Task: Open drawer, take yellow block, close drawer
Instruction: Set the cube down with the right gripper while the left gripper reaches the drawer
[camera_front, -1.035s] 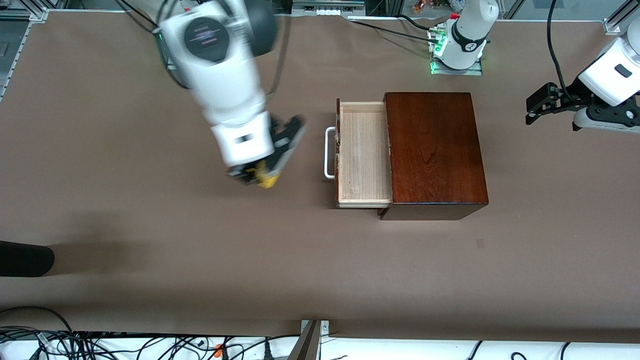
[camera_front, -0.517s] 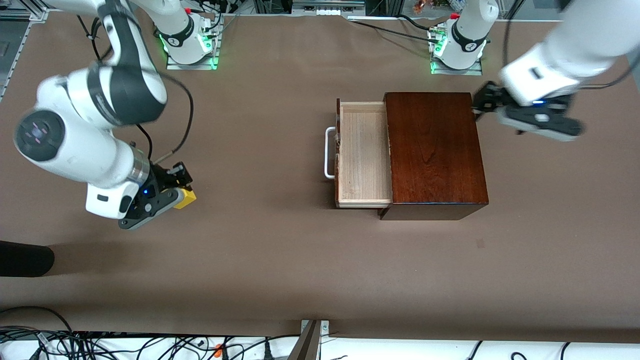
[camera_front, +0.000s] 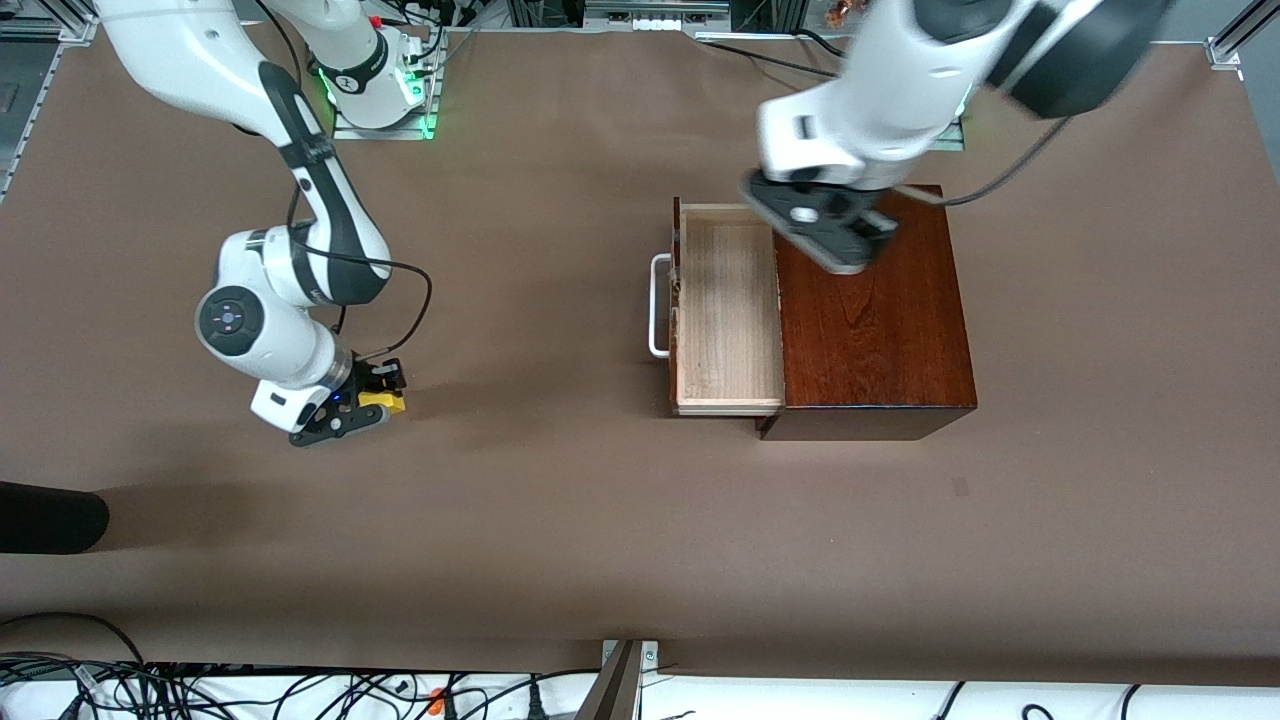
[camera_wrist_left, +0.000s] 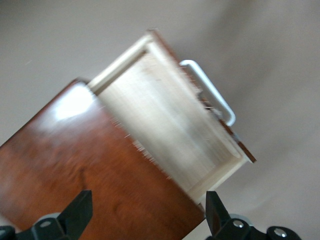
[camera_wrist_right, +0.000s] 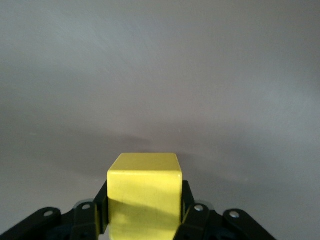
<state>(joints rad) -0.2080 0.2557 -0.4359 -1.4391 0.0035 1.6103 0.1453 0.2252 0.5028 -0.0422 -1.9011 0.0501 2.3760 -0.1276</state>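
Yellow block (camera_front: 382, 401): a small bright cube with clean, flat faces, sitting clamped in the right pincer (camera_front: 375, 398), low over the surface (camera_front: 560, 520) toward the right arm's end and well apart from the box; whether it is touching the surface cannot be told.
Right pincer: its two black fingers (camera_wrist_right: 92, 212) are pressing the block's two side faces, so it is holding the cube narrow between them.
Drawer (camera_front: 728, 308): lying pulled out of the dark reddish-brown box (camera_front: 872, 310), its pale wood interior showing bare, its white U-shaped handle (camera_front: 657, 305) facing the right arm's end of the surface.
Key relation: the drawer is sliding along the line from the handle to the box, so closing it calls for a push on the dark front toward the box.
Left pincer (camera_wrist_left: 145, 220): hanging over the box top and the inner edge of the drawer, its fingers standing wide with nothing between them.
Nearer arm: the left arm is plainly closer to the drawer, though it is sitting on the box side of the handle, not the pushing side.
Step in hand: the block is looking ready to be released; the closing is not yet done.
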